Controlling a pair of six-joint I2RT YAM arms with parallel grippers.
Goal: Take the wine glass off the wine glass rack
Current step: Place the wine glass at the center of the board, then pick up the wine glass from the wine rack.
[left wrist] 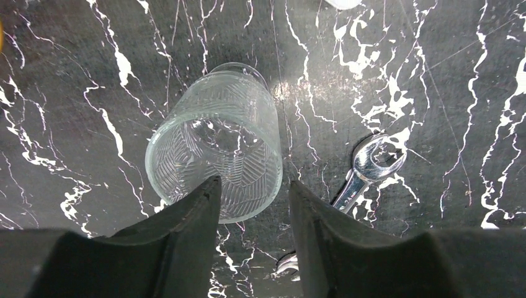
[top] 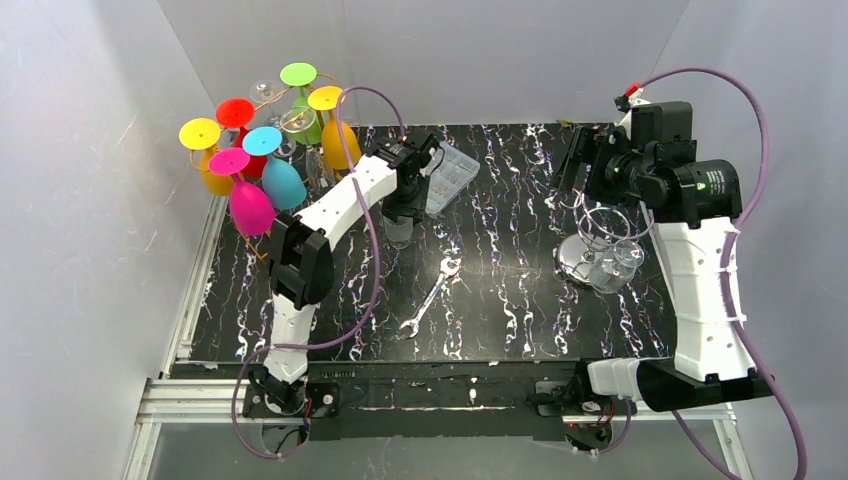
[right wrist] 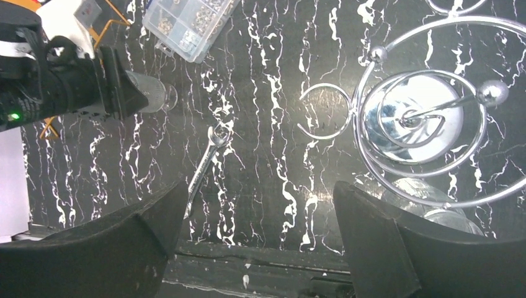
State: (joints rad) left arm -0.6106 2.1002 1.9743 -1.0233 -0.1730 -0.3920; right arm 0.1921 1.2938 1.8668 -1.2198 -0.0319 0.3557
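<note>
The chrome wine glass rack [top: 592, 240] stands at the 3 o'clock side of the black marble bench [top: 520, 310], with a clear glass [top: 616, 266] at its 5 o'clock edge, under the rings. A second clear patterned glass [left wrist: 217, 143] stands upright on the bench near the centre. The left pincer [left wrist: 251, 189] hovers over its near rim, jaws narrowly apart and clamping nothing. The right pincer [right wrist: 259, 189] hangs above the rack, spread wide and empty. A wrench [top: 430, 297] lies at 6 o'clock.
</note>
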